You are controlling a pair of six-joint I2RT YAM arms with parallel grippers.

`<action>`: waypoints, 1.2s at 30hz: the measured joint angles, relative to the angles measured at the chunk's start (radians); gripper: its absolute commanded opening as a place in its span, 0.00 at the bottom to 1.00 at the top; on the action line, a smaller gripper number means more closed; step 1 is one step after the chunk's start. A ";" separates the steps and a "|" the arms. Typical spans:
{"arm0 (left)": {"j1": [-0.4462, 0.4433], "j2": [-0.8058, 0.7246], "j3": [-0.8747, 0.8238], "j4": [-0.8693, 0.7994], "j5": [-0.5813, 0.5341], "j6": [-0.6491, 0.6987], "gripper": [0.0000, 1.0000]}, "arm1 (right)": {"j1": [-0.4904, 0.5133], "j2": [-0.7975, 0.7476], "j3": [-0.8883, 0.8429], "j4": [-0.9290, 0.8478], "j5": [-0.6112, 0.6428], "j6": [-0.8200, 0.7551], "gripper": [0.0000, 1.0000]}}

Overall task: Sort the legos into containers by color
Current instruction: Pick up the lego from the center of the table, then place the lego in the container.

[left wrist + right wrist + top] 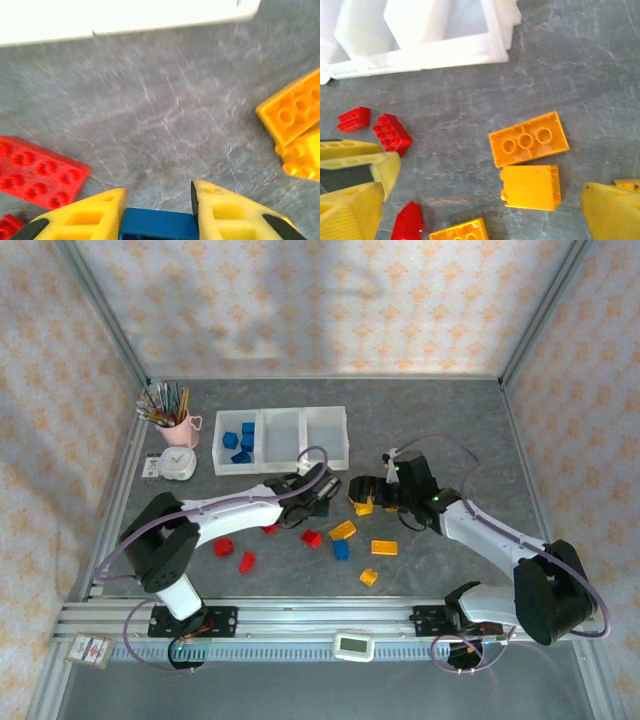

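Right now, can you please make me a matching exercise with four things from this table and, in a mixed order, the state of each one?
1. left gripper
2. right gripper
3. leftmost square bin of the translucent white plastic tray
4. pink plastic cup

A. holds pencils
B. open above yellow-orange bricks
C. shut on a small blue plastic brick
D. contains several blue bricks

Pairs: 1-C, 2-B, 3-D, 4-A

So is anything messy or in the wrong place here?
Nothing's broken or misplaced. The containers hold only blue legos, in the left bin. Red legos and yellow legos lie scattered loose on the table, simply unsorted.
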 measured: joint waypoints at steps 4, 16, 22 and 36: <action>0.092 -0.083 0.000 -0.018 -0.034 0.003 0.29 | 0.030 0.015 0.052 0.002 0.000 0.000 1.00; 0.517 -0.098 0.034 0.016 -0.068 0.082 0.29 | 0.114 0.149 0.165 0.069 0.005 0.023 1.00; 0.620 0.074 0.141 0.066 -0.036 0.108 0.29 | 0.114 0.168 0.171 0.084 0.016 0.024 1.00; 0.633 0.217 0.270 0.072 -0.052 0.159 0.54 | 0.114 0.178 0.190 0.083 0.046 0.023 1.00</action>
